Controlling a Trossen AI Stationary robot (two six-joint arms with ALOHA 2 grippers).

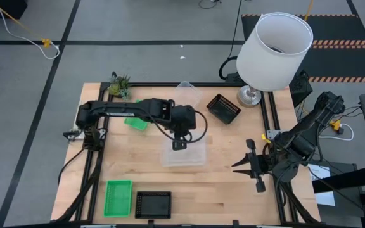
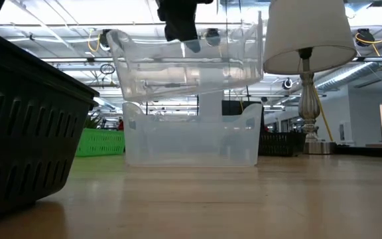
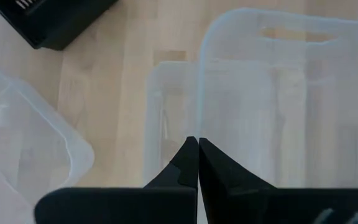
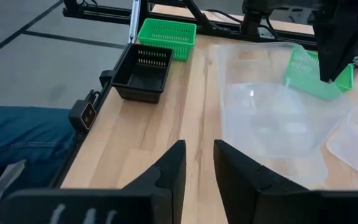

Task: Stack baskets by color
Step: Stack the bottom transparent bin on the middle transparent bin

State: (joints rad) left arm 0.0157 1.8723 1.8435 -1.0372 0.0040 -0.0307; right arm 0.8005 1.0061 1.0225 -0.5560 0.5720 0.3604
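My left gripper is over the table's middle, shut on a clear basket. That basket hangs tilted just above a second clear basket, which stands on its base on the table. A third clear basket sits near the far edge. One green basket lies under my left arm and another is at the near edge beside a black basket. A further black basket sits by the lamp. My right gripper hovers open at the right, with nothing between its fingers. My left gripper pinches the rim of one side wall of the clear basket, one finger inside and one outside. The fingers come slanting down from above. The basket is lifted clear of the table, tilted, open side up, over the second clear basket.
A large white lamp stands at the far right corner and a small green plant at the far left. Dark frame rails run along the table's sides. A person's leg in jeans shows beyond the near edge.
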